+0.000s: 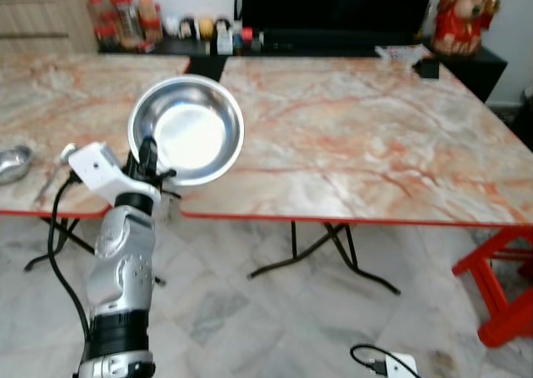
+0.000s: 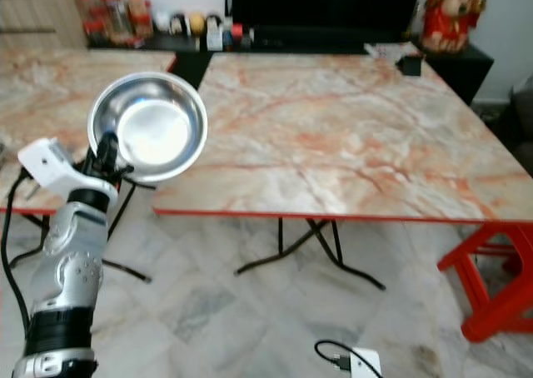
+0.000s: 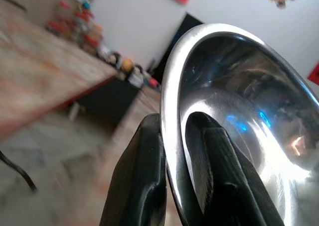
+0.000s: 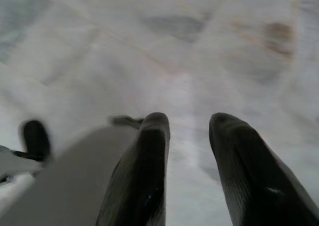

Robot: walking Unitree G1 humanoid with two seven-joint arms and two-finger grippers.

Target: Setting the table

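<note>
A shiny steel bowl (image 1: 190, 130) is held up in the air, tilted so its inside faces me, over the near edge of the marble-topped table (image 1: 358, 136). My left gripper (image 1: 148, 157) is shut on the bowl's rim, one finger (image 3: 142, 176) outside and one inside the bowl (image 3: 249, 116). The silver left arm rises from the lower left. My right gripper (image 4: 187, 131) hangs over the pale tiled floor with its fingers apart and nothing between them.
A second marble table (image 1: 50, 95) stands to the left with a small steel dish (image 1: 12, 163) and a utensil near its edge. Bottles and jars (image 1: 125, 16) line a dark cabinet behind. A red stool (image 1: 504, 282) stands at right; a cable and white plug (image 1: 387, 363) lie on the floor.
</note>
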